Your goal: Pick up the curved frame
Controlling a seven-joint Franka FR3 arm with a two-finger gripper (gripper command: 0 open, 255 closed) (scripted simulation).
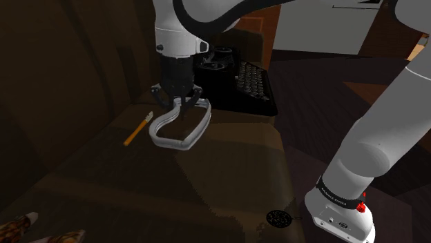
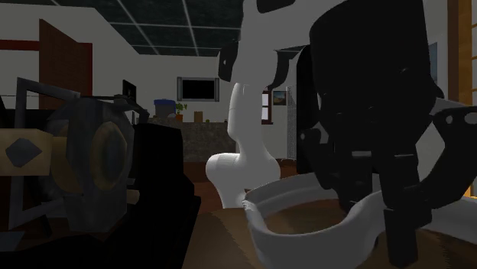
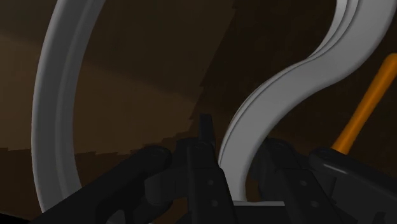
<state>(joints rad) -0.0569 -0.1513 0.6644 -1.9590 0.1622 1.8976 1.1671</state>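
I work over a dim brown surface (image 1: 228, 172). In the shoulder view a black typewriter (image 1: 242, 83) sits at its far side. A thin orange-handled tool (image 1: 138, 129) lies just beside the white curved frame (image 1: 181, 130), on the shoulder view's left. The pincer (image 1: 182, 107) stands on the frame's far wall.

The wrist view shows what that angle hides: the 2 black fingers (image 3: 203, 137) are clamped on 1 wavy wall of the frame (image 3: 286, 83). I cannot tell whether the frame touches the surface.

The second exterior view shows the room: white walls, a dark grid ceiling (image 2: 153, 23) and a dark wall screen (image 2: 199, 88).
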